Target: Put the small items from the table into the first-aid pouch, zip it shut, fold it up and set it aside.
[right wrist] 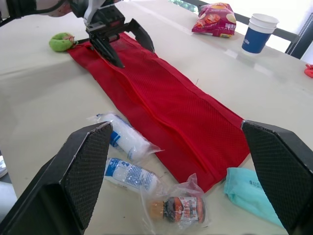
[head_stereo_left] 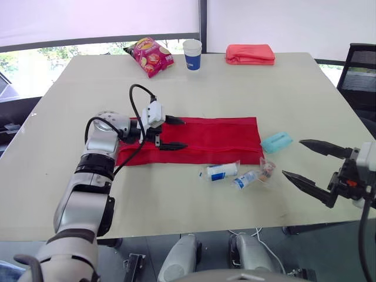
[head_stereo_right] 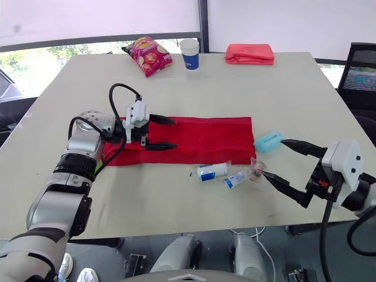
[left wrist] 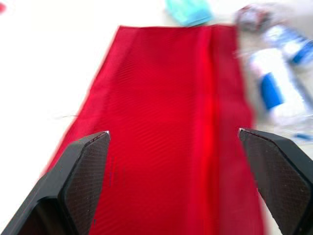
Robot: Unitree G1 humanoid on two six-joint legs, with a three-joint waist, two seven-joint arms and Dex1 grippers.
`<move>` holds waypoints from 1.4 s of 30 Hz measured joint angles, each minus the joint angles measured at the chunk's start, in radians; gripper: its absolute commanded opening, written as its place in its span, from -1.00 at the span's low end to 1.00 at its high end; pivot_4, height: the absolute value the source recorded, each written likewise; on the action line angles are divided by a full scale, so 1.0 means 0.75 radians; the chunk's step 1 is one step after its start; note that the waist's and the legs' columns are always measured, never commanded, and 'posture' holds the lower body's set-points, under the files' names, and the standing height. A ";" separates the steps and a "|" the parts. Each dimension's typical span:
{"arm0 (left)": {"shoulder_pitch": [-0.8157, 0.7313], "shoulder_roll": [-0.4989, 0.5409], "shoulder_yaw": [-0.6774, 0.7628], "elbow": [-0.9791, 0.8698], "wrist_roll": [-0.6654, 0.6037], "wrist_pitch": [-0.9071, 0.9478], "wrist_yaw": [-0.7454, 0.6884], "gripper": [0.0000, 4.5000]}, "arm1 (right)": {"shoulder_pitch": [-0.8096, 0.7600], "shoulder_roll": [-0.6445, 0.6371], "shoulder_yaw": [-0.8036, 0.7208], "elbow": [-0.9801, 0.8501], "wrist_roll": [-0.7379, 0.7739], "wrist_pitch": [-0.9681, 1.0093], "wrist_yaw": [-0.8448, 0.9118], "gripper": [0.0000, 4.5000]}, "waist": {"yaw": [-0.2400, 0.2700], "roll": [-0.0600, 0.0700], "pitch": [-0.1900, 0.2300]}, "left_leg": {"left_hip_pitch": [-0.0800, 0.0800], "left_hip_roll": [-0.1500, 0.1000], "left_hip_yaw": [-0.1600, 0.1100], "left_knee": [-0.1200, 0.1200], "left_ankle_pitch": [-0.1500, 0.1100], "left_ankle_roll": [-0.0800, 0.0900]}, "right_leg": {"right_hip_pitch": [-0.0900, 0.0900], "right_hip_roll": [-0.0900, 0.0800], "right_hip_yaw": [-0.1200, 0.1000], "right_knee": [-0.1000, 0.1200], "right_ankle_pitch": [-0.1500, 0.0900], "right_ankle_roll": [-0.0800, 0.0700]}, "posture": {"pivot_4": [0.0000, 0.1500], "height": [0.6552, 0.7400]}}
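A long red first-aid pouch [head_stereo_left: 205, 140] lies flat and unfolded at the table's middle. My left gripper [head_stereo_left: 184, 133] hovers open over its left end, nothing between the fingers. Just in front of the pouch's right part lie a white-and-blue roll in plastic [head_stereo_left: 222, 171], a small blue-white tube [head_stereo_left: 245, 178] and a little jar in a clear bag [head_stereo_left: 268, 168]. A teal packet [head_stereo_left: 276, 141] rests off the pouch's right end. My right gripper [head_stereo_left: 292, 157] stands open to the right of these items, holding nothing. A green lump [right wrist: 60, 41] sits by the pouch's left end.
At the table's far side are a pink snack bag [head_stereo_left: 150, 56], a blue-and-white paper cup [head_stereo_left: 192, 54] and a folded orange-red pouch [head_stereo_left: 250, 54]. A black chair [head_stereo_left: 359, 64] stands at the right edge.
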 measured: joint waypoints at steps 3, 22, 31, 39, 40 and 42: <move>-0.002 0.003 -0.048 0.094 0.082 -0.164 0.000 0.98 | 0.005 0.001 0.000 -0.004 0.000 0.000 -0.014 1.00 | -0.002 0.000 0.000 | 0.000 0.000 0.000 0.000 0.000 0.000 | -0.001 0.000 0.002 0.000 0.000 0.000 | 1.00 0.99; 0.074 0.063 -0.054 0.105 0.166 -0.247 0.075 0.98 | 0.035 0.017 0.002 -0.054 0.000 0.000 -0.064 1.00 | -0.003 0.000 0.000 | 0.000 0.001 0.000 0.000 0.000 0.001 | -0.001 0.001 0.001 0.001 0.000 0.000 | 1.00 0.99; 0.131 0.101 0.001 0.014 0.139 -0.222 0.144 0.98 | 0.023 0.023 0.015 -0.053 -0.008 -0.001 -0.073 1.00 | -0.002 0.000 0.000 | 0.000 0.001 0.000 0.000 0.000 0.001 | -0.001 0.000 0.002 0.001 0.000 0.000 | 1.00 0.99; 0.179 0.103 0.001 -0.030 0.144 -0.225 0.174 -0.10 | 0.013 0.026 0.045 -0.052 -0.021 -0.002 -0.078 1.00 | -0.002 0.000 0.000 | 0.000 0.001 0.000 0.000 0.000 0.001 | -0.001 0.000 0.002 0.001 0.000 0.000 | 1.00 0.99; 0.183 0.103 -0.002 -0.030 0.144 -0.225 0.174 -0.34 | 0.013 0.026 0.045 -0.052 -0.021 -0.002 -0.078 1.00 | -0.002 0.000 0.000 | 0.000 0.001 0.000 0.000 0.000 0.001 | -0.001 0.000 0.002 0.001 0.000 0.000 | 1.00 0.99; 0.184 0.103 -0.003 -0.043 0.138 -0.206 0.171 -0.78 | 0.013 0.026 0.045 -0.052 -0.022 -0.002 -0.078 1.00 | -0.002 0.000 0.000 | 0.000 0.001 0.000 0.000 0.000 0.001 | -0.001 0.000 0.002 0.001 0.000 0.000 | 1.00 0.99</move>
